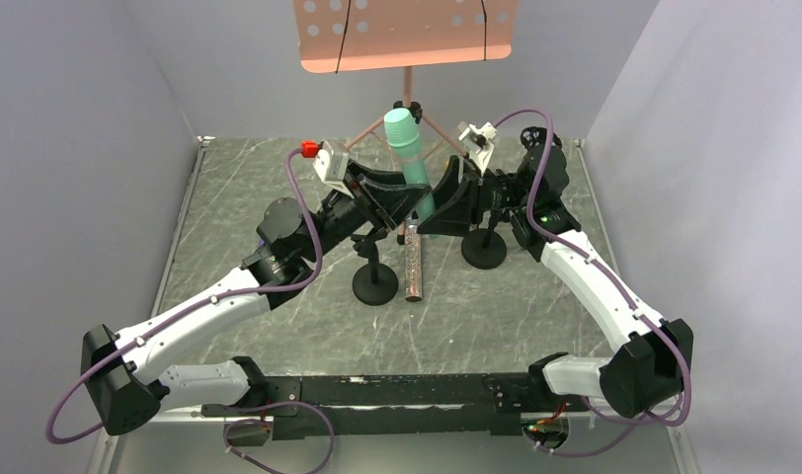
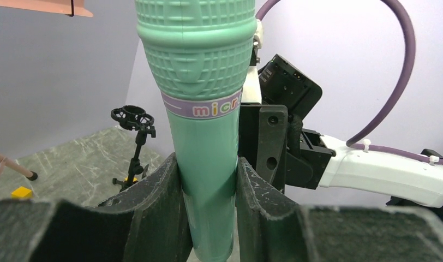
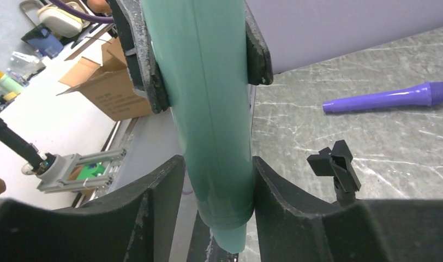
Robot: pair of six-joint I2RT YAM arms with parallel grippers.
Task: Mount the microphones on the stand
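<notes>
Two grippers on one thing. Clamped upright in the left gripper [image 2: 208, 180]: green mic [image 2: 205, 153], taken at mid-handle just under the lettered band, closed narrow and pressed to both sides. Taken again lower down by the right gripper [image 3: 219, 183], drawn in against both flanks of the tail end with no gap showing; reads as a grip, though cannot tell how firm. Held head up, tail down, clear of the table [image 1: 535, 316], roughly between two black stands [image 1: 375, 281] and in front of the pink music stand [image 1: 407, 35]. Lying flat below, beside the nearer stand base: glitter mic [image 1: 413, 265]. Lying flat well apart on the table, seen from the right wrist: purple mic [image 3: 388, 98], with an empty clip [image 3: 336, 164] nearer by.

Handling, as a judgement: probably moulded plastic, so light, stiff and hollow, not fragile under a moderate squeeze. Glossy, smooth and slightly tapered along the handle, hence likely to slip or swivel in padded fingers. Better gripped on the straight handle than on the wide ribbed head. Best to leave free the stretch of handle meant for the clip, and to keep the hold square to stop tilting while pressing in.
</notes>
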